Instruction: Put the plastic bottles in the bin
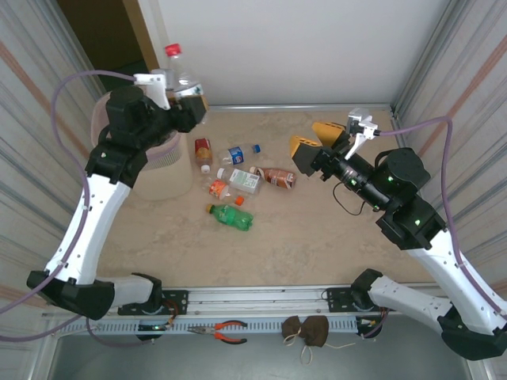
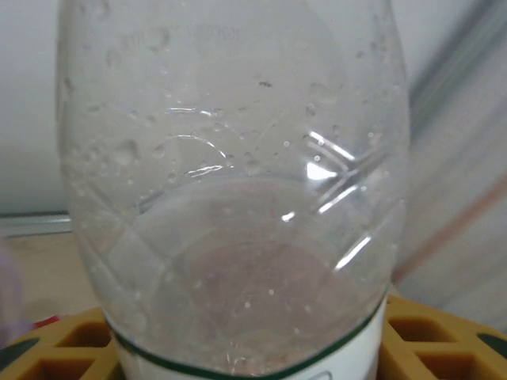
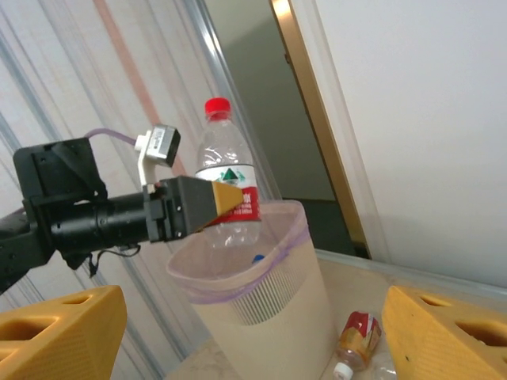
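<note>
My left fingers [image 3: 224,198] clamp the red-capped bottle [image 3: 226,150] upright above the bin [image 3: 269,317]; my right fingers [image 3: 451,332] gape empty.

The left arm [image 1: 119,150] hides much of the bin [image 1: 173,176]; the wrist view crops the clear bottle [image 2: 238,198].

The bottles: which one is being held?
The clear red-capped bottle, held upright by the left gripper over the bin; others rest on the table.
</note>
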Robot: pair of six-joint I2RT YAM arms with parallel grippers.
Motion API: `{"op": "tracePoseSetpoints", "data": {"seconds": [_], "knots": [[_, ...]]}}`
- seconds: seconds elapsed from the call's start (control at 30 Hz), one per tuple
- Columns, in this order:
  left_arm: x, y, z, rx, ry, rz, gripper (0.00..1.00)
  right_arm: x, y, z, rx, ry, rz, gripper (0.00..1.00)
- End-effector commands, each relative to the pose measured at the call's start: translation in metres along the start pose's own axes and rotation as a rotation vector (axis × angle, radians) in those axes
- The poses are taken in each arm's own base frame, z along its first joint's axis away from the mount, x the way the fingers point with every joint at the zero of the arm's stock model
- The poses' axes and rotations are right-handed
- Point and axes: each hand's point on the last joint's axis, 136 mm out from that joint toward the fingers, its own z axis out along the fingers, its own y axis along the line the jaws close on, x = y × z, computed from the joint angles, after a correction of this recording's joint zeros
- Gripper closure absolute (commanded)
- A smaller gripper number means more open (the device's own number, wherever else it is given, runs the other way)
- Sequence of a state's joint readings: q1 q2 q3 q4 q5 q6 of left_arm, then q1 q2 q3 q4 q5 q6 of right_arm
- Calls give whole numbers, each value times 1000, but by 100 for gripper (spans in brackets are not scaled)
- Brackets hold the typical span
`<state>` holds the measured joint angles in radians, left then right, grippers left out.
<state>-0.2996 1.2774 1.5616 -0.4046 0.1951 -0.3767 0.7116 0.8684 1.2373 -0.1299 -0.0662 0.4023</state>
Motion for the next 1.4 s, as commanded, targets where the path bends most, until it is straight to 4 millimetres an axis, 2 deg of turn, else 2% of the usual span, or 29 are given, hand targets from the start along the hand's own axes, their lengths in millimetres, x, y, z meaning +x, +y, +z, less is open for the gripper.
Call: {"op": "tracePoseSetpoints", "data": {"seconds": [0.0, 0.27, 0.57, 0.83, 1.1, 1.3, 1.37], "knots": [[-6, 45, 0, -224, -45, -219, 49, -3, -5, -6, 26, -18, -24, 17], [1, 113, -3, -532, -75, -607, 51, -1, -8, -7, 35, -13, -18, 17], [7, 170, 7, -620, -153, -1041, 49, 2, -13, -11, 51, -11, -12, 17], [21, 202, 35, -653, -198, -1286, 48, 5, -19, -13, 67, -6, -10, 17], [38, 223, 68, -687, -176, -1412, 45, 9, -26, -12, 85, 4, -7, 17], [48, 237, 75, -722, -169, -1454, 42, 12, -33, -12, 103, 12, -2, 17], [49, 239, 74, -723, -171, -1457, 38, 13, -36, -12, 107, 13, 2, 16]]}}
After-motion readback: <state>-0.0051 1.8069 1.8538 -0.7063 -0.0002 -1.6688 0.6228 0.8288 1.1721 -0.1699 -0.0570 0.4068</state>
